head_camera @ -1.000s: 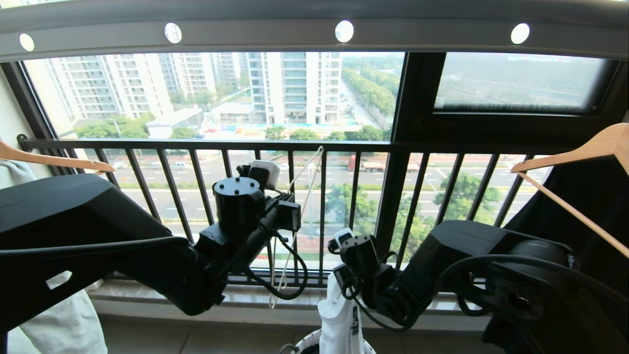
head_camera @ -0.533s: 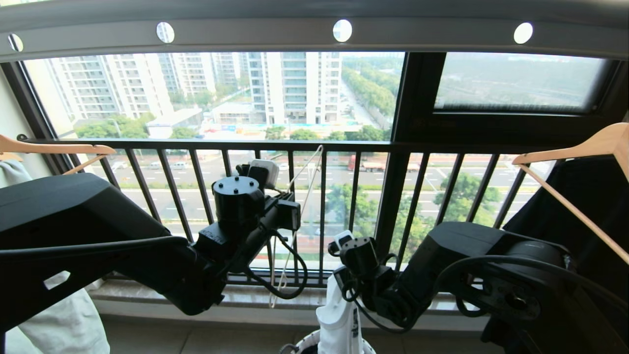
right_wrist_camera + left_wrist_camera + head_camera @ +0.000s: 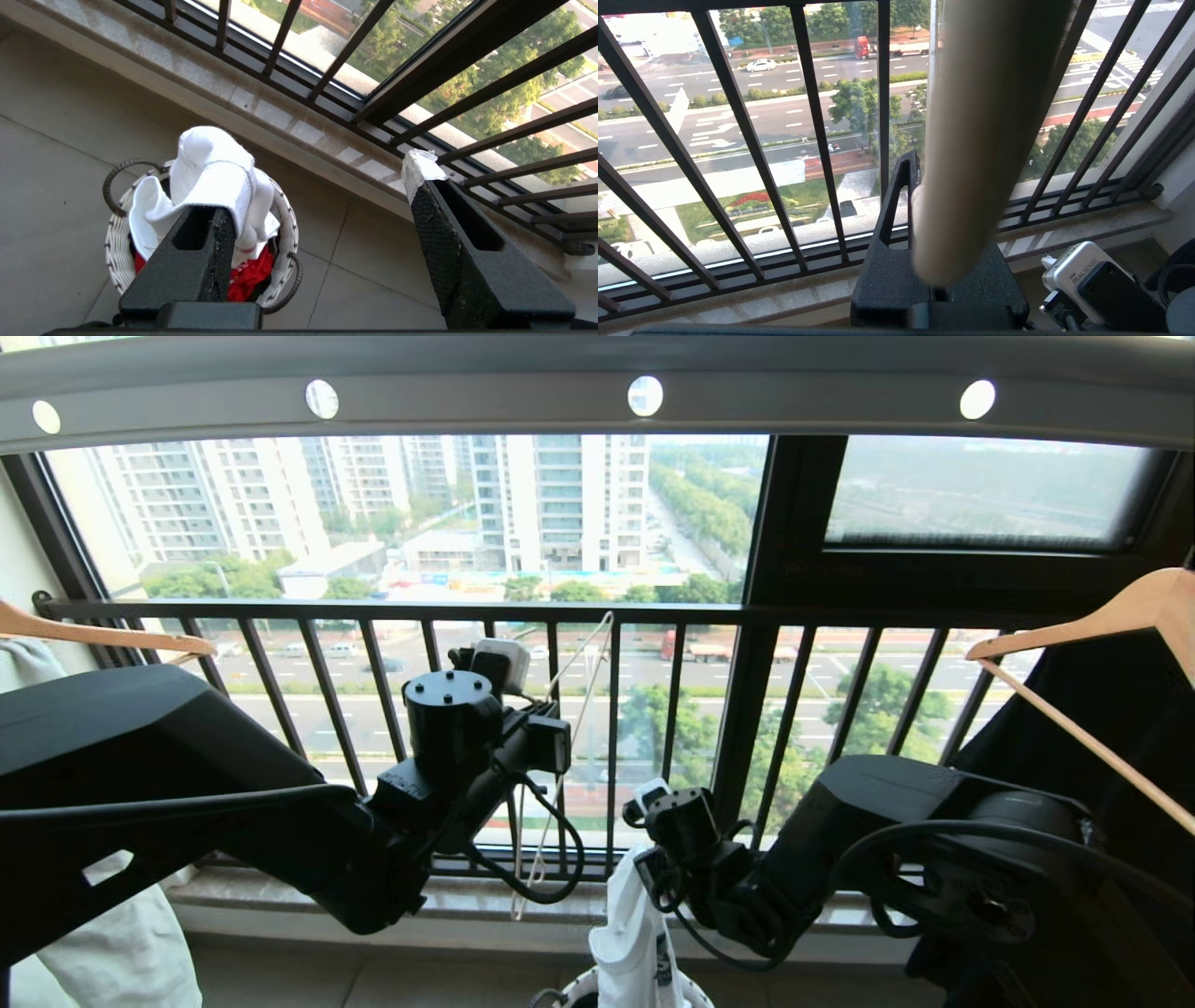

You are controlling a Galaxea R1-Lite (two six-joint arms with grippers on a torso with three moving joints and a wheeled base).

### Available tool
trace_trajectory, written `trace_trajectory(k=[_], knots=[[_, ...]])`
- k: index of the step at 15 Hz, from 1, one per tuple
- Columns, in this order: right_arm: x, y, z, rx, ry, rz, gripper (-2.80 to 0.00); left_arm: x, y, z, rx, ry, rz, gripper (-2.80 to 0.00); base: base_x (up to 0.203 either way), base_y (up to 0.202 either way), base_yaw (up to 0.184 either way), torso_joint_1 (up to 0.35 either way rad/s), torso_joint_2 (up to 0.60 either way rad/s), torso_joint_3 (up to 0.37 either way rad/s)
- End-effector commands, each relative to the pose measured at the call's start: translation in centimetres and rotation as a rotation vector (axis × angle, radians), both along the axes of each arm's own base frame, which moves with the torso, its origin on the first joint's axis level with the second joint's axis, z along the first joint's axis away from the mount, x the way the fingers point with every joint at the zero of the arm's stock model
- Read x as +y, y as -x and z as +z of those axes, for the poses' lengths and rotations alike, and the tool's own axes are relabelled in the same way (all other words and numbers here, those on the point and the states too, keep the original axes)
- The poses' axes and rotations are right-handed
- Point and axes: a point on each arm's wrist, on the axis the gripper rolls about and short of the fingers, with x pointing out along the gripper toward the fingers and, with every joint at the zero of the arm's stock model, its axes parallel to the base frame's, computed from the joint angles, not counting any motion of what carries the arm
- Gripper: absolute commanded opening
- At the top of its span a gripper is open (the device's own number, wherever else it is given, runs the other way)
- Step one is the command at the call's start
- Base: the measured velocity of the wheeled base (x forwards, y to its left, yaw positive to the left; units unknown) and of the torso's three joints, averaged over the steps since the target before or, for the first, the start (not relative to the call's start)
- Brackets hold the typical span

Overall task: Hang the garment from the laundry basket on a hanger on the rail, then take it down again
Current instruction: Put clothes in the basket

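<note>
Leftmost of the two, the left gripper [image 3: 924, 205] pinches its fingers tight on the hanger [image 3: 571, 709], a thin cream wire piece against the black window guard [image 3: 560, 613]. Right of it the right gripper [image 3: 322, 205] stands wide, clamping nothing, though the garment [image 3: 215, 172], soft white ribbed cloth, drapes over one finger and bunches up from the laundry basket [image 3: 114, 238], a round white woven tub seemingly directly below. Above runs the rail [image 3: 485, 401], grey with round holes.
</note>
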Motion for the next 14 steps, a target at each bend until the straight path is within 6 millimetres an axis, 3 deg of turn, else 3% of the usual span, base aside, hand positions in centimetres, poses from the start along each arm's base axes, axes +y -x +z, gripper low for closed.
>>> trace_trajectory(k=[1,6,10,14], knots=[[-0.2,0.3,0.9,0.035,0.017,0.005,0.0,0.0,0.0,0.1,-0.006,0.005,0.002,-2.8,0.0,0.0,0.0,0.0,0.0,0.0],[-0.2,0.7,2.5,0.2,0.025,0.106,0.0,0.0,0.0,0.2,-0.008,0.006,0.001,-2.8,0.0,0.0,0.0,0.0,0.0,0.0],[0.3,-0.2,4.8,0.375,0.078,0.181,0.0,0.7,0.0,0.7,-0.016,0.011,0.004,-2.8,0.0,0.0,0.0,0.0,0.0,0.0],[-0.8,-1.5,5.2,0.392,0.218,0.312,0.0,1.6,0.0,1.9,-0.041,0.026,0.02,-2.8,0.0,0.0,0.0,0.0,0.0,0.0]])
